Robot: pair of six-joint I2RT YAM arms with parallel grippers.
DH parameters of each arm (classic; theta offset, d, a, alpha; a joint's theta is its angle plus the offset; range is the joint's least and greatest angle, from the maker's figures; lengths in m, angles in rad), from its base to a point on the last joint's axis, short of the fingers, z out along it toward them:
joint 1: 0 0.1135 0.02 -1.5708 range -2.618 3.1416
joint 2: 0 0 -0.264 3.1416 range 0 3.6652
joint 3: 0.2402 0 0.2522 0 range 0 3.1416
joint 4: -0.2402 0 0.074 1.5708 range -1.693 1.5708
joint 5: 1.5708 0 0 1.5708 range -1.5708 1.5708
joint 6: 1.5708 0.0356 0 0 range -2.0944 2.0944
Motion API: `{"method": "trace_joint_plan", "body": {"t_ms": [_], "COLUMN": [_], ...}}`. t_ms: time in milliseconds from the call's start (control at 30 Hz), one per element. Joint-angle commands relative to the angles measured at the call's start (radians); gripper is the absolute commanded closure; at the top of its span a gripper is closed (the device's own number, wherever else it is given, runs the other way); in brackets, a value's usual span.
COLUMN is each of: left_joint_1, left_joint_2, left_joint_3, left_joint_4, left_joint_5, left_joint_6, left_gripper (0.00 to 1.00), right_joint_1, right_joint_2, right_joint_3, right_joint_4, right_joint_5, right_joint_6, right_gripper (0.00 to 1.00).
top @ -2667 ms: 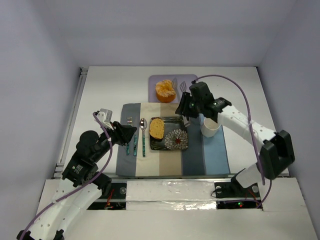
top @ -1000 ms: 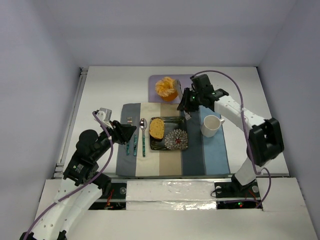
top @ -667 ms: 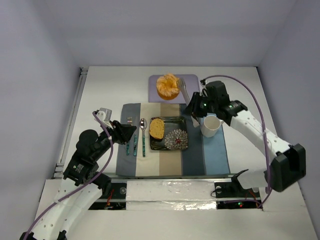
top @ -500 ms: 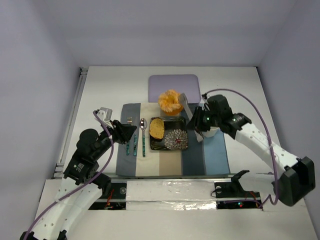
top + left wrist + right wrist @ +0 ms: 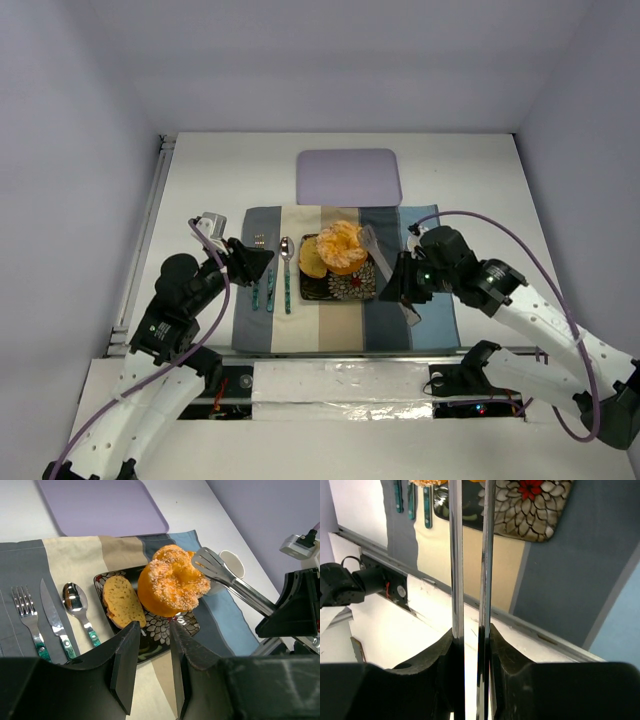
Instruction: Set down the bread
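The bread (image 5: 311, 261), a small golden slice, lies on the left part of the dark flowered plate (image 5: 352, 288); it also shows in the left wrist view (image 5: 122, 600). My right gripper (image 5: 404, 287) is shut on metal tongs (image 5: 383, 266), which grip a seed-topped bun (image 5: 341, 247) over the plate, right beside the bread. In the right wrist view the tongs' arms (image 5: 456, 555) run up from my right gripper (image 5: 470, 641). My left gripper (image 5: 263, 263) is open and empty over the placemat's left side, short of the plate (image 5: 176, 626).
A purple tray (image 5: 348, 176) lies behind the striped placemat (image 5: 430, 320). A fork (image 5: 257, 268), knife (image 5: 270, 280) and spoon (image 5: 286, 268) lie left of the plate. A white mug (image 5: 232, 562) stands right of the plate, behind the tongs (image 5: 235, 584).
My right arm has carried the seed-topped bun in the tongs from the purple tray forward to over the plate, beside the bread. The bread and my left arm have not moved.
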Motion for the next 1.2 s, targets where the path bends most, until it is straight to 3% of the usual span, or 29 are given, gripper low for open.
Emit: {"method": "trace_joint_plan", "body": {"t_ms": [0, 233, 567, 700, 733, 833, 1000, 1167], "left_joint_1": [0.006, 0.015, 0.024, 0.024, 0.024, 0.024, 0.034, 0.034], "left_joint_2": [0.005, 0.014, 0.015, 0.014, 0.017, 0.015, 0.012, -0.003], "left_joint_3": [-0.012, -0.014, -0.016, -0.016, -0.016, -0.017, -0.017, -0.019], "left_joint_4": [0.053, 0.06, 0.062, 0.065, 0.066, 0.066, 0.07, 0.071], "left_joint_5": [0.016, 0.036, 0.042, 0.046, 0.051, 0.056, 0.062, 0.069], "left_joint_6": [0.013, 0.013, 0.013, 0.014, 0.013, 0.014, 0.014, 0.016], "left_gripper": [0.73, 0.73, 0.73, 0.73, 0.73, 0.73, 0.73, 0.73], "right_joint_1": [0.008, 0.008, 0.017, 0.017, 0.017, 0.026, 0.026, 0.026], "right_joint_2": [-0.058, -0.103, -0.051, -0.057, -0.062, -0.069, -0.092, -0.085], "right_joint_3": [-0.004, -0.059, -0.099, -0.099, -0.093, -0.07, 0.019, 0.112], "right_joint_4": [-0.035, -0.085, 0.048, 0.048, 0.044, 0.01, -0.062, -0.082], "right_joint_5": [0.026, 0.021, -0.026, -0.025, -0.02, 0.041, 0.107, 0.194], "right_joint_6": [0.015, 0.021, 0.049, 0.056, 0.058, 0.053, 0.047, 0.039], "right_gripper": [0.84, 0.84, 0.82, 0.67, 0.59, 0.5, 0.49, 0.55]}}
